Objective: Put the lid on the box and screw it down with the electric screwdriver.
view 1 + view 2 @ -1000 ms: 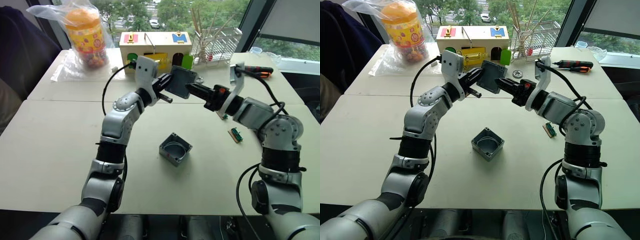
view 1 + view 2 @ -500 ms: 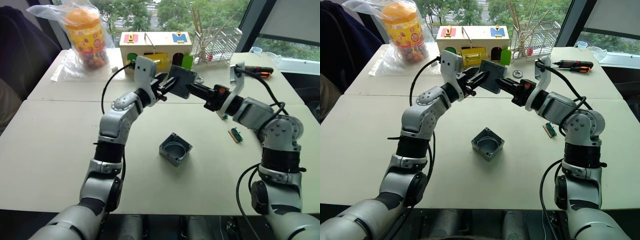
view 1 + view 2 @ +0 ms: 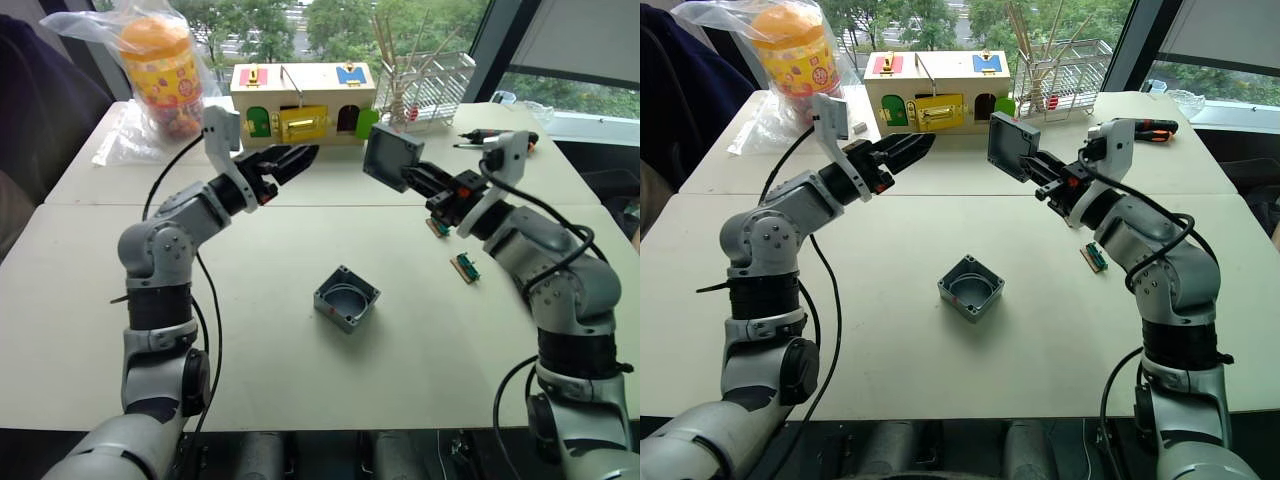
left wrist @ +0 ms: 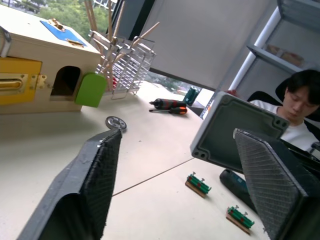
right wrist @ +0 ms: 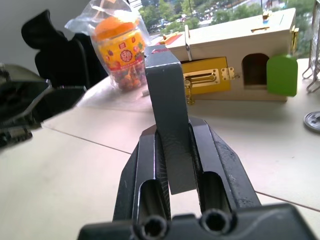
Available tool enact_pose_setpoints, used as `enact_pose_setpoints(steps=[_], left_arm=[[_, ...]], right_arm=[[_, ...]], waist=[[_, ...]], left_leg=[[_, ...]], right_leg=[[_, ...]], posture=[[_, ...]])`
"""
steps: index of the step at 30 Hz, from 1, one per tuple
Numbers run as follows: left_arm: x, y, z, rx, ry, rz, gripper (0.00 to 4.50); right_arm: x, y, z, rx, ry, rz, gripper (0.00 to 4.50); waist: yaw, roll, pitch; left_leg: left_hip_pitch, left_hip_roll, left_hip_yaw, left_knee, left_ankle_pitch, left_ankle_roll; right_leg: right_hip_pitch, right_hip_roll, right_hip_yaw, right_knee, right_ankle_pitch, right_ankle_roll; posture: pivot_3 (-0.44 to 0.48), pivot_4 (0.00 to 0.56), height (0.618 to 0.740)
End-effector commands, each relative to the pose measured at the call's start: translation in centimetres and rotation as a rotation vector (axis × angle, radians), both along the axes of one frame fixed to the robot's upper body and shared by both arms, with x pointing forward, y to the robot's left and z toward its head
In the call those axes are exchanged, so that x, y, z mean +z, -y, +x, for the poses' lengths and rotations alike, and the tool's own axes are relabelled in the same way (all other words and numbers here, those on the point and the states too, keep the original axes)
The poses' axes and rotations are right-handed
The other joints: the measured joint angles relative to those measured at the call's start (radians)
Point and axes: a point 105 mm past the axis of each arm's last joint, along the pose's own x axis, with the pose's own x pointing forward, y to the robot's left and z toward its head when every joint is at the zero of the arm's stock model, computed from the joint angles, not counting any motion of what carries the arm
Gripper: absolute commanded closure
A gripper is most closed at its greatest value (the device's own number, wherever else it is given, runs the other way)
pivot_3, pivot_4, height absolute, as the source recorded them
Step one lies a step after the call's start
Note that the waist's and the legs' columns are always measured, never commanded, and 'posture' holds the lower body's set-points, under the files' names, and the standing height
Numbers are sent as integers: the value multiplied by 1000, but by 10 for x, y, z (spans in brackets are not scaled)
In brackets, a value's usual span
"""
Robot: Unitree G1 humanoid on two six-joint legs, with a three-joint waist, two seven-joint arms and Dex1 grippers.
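Observation:
The grey square lid (image 3: 390,155) is up in the air over the back of the table, pinched on edge by my right gripper (image 5: 172,131), which is shut on it. My left gripper (image 3: 295,155) hangs to the lid's left, well apart from it, open and empty. Seen from the left wrist, the lid (image 4: 235,132) lies beyond the two spread fingers (image 4: 97,175). The grey box (image 3: 347,298) sits open-topped on the table's middle, below and between both arms. The electric screwdriver is partly in view.
A wooden lock box (image 3: 300,95) with coloured doors, a wire rack (image 3: 425,85) and a bagged jar (image 3: 160,70) line the back edge. Small green circuit boards (image 3: 465,268) lie right of the box, and hand screwdrivers (image 3: 500,137) at the far right. A person (image 4: 300,107) sits beyond the table.
My left gripper has opened, let go of the lid and drawn back to the left. The right gripper keeps the lid and has carried it a little to the right.

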Motion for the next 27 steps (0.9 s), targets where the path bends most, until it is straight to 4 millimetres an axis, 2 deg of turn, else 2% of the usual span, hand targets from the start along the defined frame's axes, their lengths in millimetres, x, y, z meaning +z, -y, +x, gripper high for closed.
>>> enact_pose_setpoints(steps=[1, 4, 5, 7, 13, 19, 27], left_arm=[[8, 7, -5, -65, 28, -5, 2749], [4, 17, -7, -116, 17, 11, 4270], [1, 22, -9, -142, 8, 23, 4455], [-3, 29, -13, -187, 1, 48, 4455], [-13, 43, -27, -307, -5, 117, 4455], [-34, 52, -44, -427, -27, 221, 4455], [-67, 57, -59, -511, -48, 361, 4455]], right_arm=[[4, -24, -29, 73, 270, -235, 4388], [-31, -28, -47, 116, 435, -532, 4388], [-40, -28, -51, 124, 489, -609, 4388], [-54, -25, -56, 119, 579, -715, 4388], [-82, -20, -66, 121, 720, -851, 4388], [-93, -28, -70, 161, 823, -907, 4388], [-104, -37, -67, 199, 845, -939, 4388]], waist=[[-2, 0, 0], [4, 0, 0], [2, 0, 0], [-2, 0, 0], [-2, 0, 0], [0, 0, 0], [-1, 0, 0]], left_leg=[[0, 0, 0, 0, 0, 0], [0, 0, 0, 0, 1, -2], [0, -1, 0, 0, 1, -2], [0, -1, 0, 0, 1, -2], [1, 3, 0, 0, 2, -3], [1, 4, -1, 0, 2, -3], [1, 4, 0, 0, 2, -3]], right_leg=[[0, 0, 0, 0, 0, 0], [1, 0, 0, 0, 0, 0], [1, 0, 0, 0, 0, 0], [1, 0, 0, -1, 0, 0], [1, 1, 0, 0, -1, 0], [1, 1, 0, 0, -1, 0], [1, 1, 0, 0, -1, 0]], posture=[[0, 150, 708], [0, 150, 708], [0, 150, 708], [0, 150, 708], [0, 150, 708], [0, 150, 708], [0, 150, 708]])
